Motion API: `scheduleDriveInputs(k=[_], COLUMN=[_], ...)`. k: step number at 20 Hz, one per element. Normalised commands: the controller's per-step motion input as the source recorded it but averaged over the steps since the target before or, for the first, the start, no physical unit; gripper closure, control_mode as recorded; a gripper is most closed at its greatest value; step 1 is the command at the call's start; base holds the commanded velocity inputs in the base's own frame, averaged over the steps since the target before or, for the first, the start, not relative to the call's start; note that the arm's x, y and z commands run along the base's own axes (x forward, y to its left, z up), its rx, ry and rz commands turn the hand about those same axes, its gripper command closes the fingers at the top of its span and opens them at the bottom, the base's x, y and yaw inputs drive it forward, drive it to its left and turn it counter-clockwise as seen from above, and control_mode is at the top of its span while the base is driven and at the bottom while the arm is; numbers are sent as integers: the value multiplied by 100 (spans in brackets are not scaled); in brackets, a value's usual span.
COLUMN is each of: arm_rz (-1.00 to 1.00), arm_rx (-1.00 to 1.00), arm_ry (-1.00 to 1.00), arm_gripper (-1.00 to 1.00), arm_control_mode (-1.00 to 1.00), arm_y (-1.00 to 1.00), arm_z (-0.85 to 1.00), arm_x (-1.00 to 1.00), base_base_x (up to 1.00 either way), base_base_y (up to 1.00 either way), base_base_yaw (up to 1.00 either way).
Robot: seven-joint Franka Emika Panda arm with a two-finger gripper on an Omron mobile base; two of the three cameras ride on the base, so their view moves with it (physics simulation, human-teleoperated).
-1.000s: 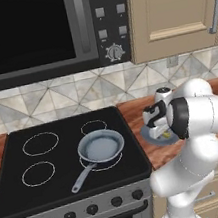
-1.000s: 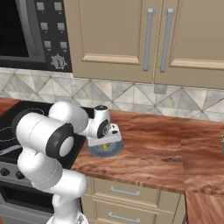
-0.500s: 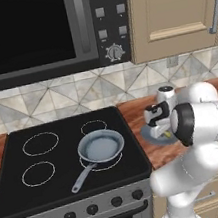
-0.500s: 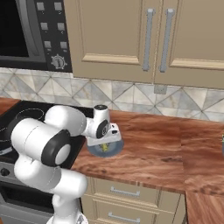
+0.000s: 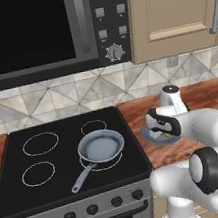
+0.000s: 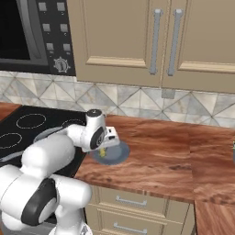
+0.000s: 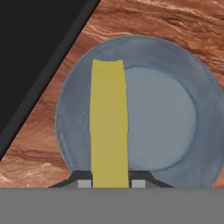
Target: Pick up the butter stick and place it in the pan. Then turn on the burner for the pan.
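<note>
The pale-yellow butter stick (image 7: 109,122) lies lengthwise between my gripper's (image 7: 111,183) two fingertips, which press on its sides, over the flat round grey-blue plate (image 7: 175,109). From the right, the gripper (image 6: 104,146) points down at the plate (image 6: 118,153) with a bit of butter (image 6: 102,152) showing under it. The plate (image 5: 157,138) sits on the wooden counter just right of the stove. The grey-blue pan (image 5: 101,147) rests on the front-right burner (image 5: 110,162), its thin handle (image 5: 82,179) pointing front-left.
The black cooktop (image 5: 25,197) has two white circles on its left and a row of knobs (image 5: 69,215) along the stove front. A microwave (image 5: 17,36) and cabinets (image 6: 151,41) hang above. Wooden counter (image 6: 183,156) stretches to the right.
The hand stays low over the plate while the arm's elbow swings down and toward the camera. The pan has not moved.
</note>
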Motion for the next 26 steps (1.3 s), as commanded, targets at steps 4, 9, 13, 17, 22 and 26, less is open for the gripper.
scheduleDriveInputs(k=[4, 9, 13, 17, 22, 26], arm_rz=[1, 2, 2, 3, 3, 2], arm_rx=[0, 0, 0, 0, 0, 0], arm_ry=[-8, -3, 0, 0, 0, 0], arm_gripper=[100, 100, 100, 100, 100, 100], arm_control_mode=[-100, -100, -100, -100, -100, -100], arm_y=[69, 60, 59, 67, 71, 65], arm_z=[55, 51, 21, 5, 0, 0], arm_x=[-4, 0, 5, 14, 24, 23], base_base_x=[0, 0, 0, 0, 0, 0], base_base_y=[0, 0, 0, 0, 0, 0], base_base_yaw=[0, 0, 0, 0, 0, 0])
